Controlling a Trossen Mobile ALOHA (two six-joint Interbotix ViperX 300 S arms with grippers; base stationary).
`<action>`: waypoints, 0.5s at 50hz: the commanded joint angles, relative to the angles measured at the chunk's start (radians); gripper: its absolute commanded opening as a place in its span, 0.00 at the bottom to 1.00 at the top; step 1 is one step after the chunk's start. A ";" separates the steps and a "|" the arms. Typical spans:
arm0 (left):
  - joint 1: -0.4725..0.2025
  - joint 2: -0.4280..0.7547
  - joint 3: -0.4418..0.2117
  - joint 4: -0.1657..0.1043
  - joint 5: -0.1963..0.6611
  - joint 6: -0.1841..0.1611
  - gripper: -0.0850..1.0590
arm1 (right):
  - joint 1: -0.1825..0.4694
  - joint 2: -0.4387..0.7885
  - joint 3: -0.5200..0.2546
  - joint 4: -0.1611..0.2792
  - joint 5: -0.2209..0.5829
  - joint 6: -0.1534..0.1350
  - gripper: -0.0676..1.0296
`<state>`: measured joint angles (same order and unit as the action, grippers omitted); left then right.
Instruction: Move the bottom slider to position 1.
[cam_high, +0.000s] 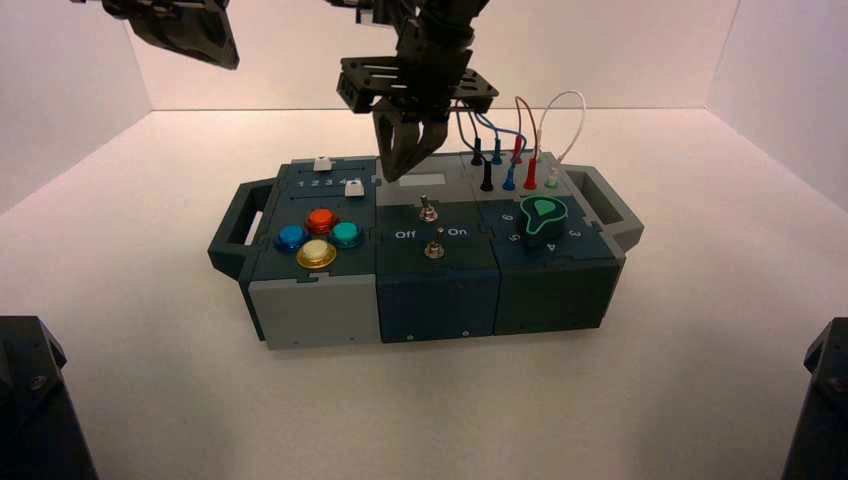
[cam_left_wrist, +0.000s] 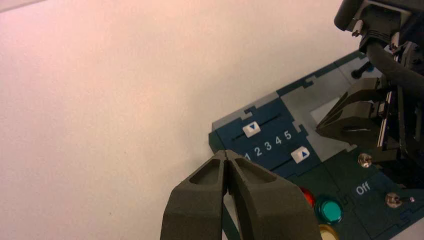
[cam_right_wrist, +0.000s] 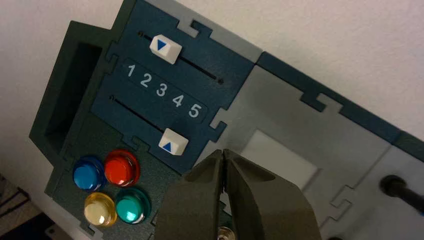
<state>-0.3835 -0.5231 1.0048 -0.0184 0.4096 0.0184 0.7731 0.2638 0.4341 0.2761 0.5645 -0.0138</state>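
Observation:
The bottom slider (cam_right_wrist: 173, 142) is a small white knob with a blue triangle and sits at the 5 end of its track. It also shows in the high view (cam_high: 353, 187) and the left wrist view (cam_left_wrist: 300, 154). The numeral 1 (cam_right_wrist: 131, 70) is at the left end of the 1-to-5 row. My right gripper (cam_right_wrist: 223, 152) is shut and empty. It hovers over the grey panel just right of the bottom slider (cam_high: 403, 170). My left gripper (cam_left_wrist: 227, 154) is shut and empty, raised at the far left (cam_high: 200, 35), off the box's left end.
The top slider (cam_right_wrist: 165, 48) sits near the 2. Blue, red, yellow and teal round buttons (cam_right_wrist: 120, 167) lie in front of the sliders. Two silver toggles (cam_high: 427, 210), a green dial (cam_high: 541, 215) and plugged wires (cam_high: 520, 150) fill the box's middle and right.

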 joint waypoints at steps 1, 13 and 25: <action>0.000 0.000 -0.031 0.000 0.003 0.002 0.05 | 0.017 -0.006 -0.031 0.011 -0.002 0.003 0.04; 0.000 -0.005 -0.034 0.000 0.023 0.002 0.05 | 0.026 0.009 -0.064 0.028 0.011 0.003 0.04; 0.000 -0.005 -0.034 0.000 0.037 0.002 0.05 | 0.034 0.015 -0.081 0.049 0.023 0.003 0.04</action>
<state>-0.3835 -0.5185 1.0017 -0.0184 0.4418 0.0184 0.7915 0.2945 0.3820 0.3083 0.5844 -0.0138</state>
